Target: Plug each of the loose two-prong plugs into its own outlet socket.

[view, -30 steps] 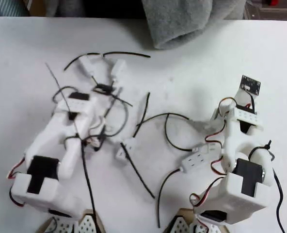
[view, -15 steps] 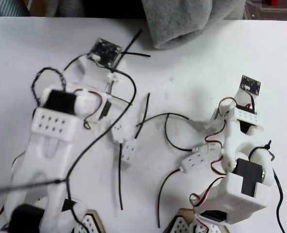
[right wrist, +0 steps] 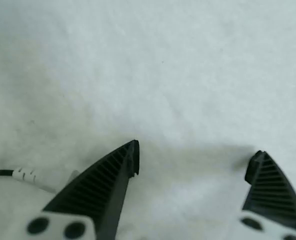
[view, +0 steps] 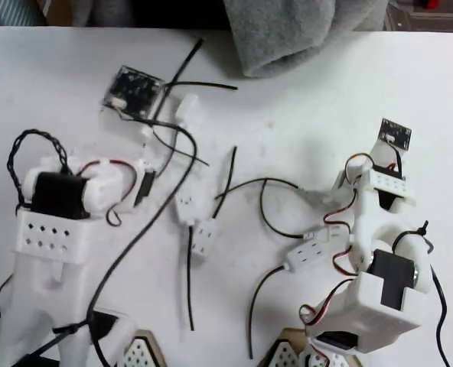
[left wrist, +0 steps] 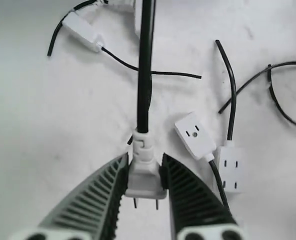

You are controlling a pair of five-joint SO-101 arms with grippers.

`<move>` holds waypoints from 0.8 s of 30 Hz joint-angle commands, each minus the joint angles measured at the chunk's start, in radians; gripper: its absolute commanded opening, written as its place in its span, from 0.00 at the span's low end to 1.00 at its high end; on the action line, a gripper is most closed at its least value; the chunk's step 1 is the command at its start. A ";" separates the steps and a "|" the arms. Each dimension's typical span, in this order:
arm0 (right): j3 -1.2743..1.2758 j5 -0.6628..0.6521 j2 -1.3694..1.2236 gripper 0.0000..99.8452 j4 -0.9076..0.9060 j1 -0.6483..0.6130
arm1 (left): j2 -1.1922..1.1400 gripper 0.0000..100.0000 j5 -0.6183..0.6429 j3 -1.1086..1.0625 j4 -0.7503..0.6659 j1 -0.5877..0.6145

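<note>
Fingers of my left gripper (left wrist: 144, 161) are clamping a white plug (left wrist: 145, 181) by its sides, its prongs pointing back toward the wrist camera. Its black cord (left wrist: 146, 75) is running straight ahead over the table (left wrist: 48, 110). Just beside the plug, a socket (left wrist: 193, 134) is lying face up, with a second socket (left wrist: 230, 162) next to it. A loose plug (left wrist: 83, 31) is lying farther off. My right gripper (right wrist: 195, 157) is hanging over bare tabletop with its fingers spread wide, gripping nothing. From the high view I'm seeing a longer socket block (view: 316, 250) sitting against the right arm (view: 372, 298).
</note>
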State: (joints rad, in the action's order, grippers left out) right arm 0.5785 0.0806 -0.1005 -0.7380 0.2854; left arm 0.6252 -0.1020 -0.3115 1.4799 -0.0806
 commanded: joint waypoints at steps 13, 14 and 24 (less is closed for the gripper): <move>-0.003 -0.012 0.042 0.34 0.013 -0.007 | 0.285 0.02 0.628 -0.259 -0.339 -0.142; -0.005 -0.012 0.042 0.34 0.015 -0.007 | 0.354 0.02 0.628 -0.321 -0.381 -0.142; -0.005 -0.015 0.042 0.34 0.008 -0.027 | 0.972 0.02 0.766 -1.019 -0.991 -0.143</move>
State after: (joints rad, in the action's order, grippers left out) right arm 0.5785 0.0744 -0.1005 -0.7380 0.2793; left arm 1.4569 0.6160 -1.1845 0.6636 -0.2140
